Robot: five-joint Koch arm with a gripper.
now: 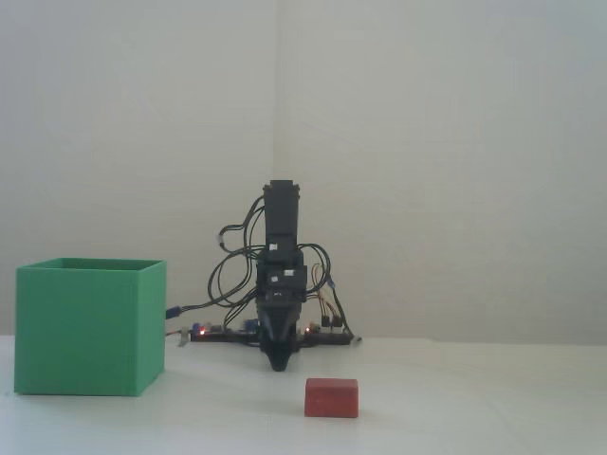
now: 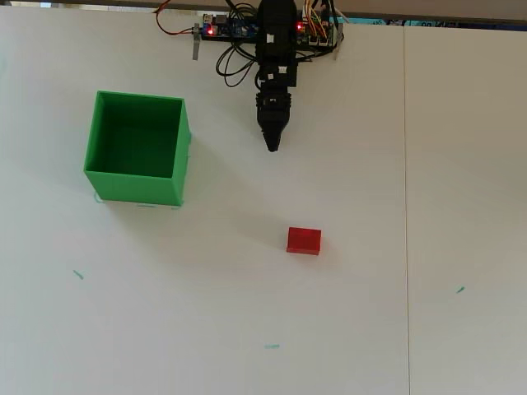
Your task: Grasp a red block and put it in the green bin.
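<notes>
The red block (image 2: 304, 240) lies on the white table, also seen low and slightly right of centre in the fixed view (image 1: 332, 397). The green bin (image 2: 137, 148) stands to the left, open at the top and empty inside; the fixed view shows its front wall (image 1: 85, 327). My gripper (image 2: 272, 146) points down toward the table a good way behind the block, with its jaws drawn together to a single tip and nothing in them (image 1: 279, 365). It is apart from both the block and the bin.
The arm's base with a circuit board and loose wires (image 2: 239, 31) sits at the table's far edge against the wall. A seam (image 2: 405, 206) runs down the table at the right. Small teal marks (image 2: 78, 274) dot the surface.
</notes>
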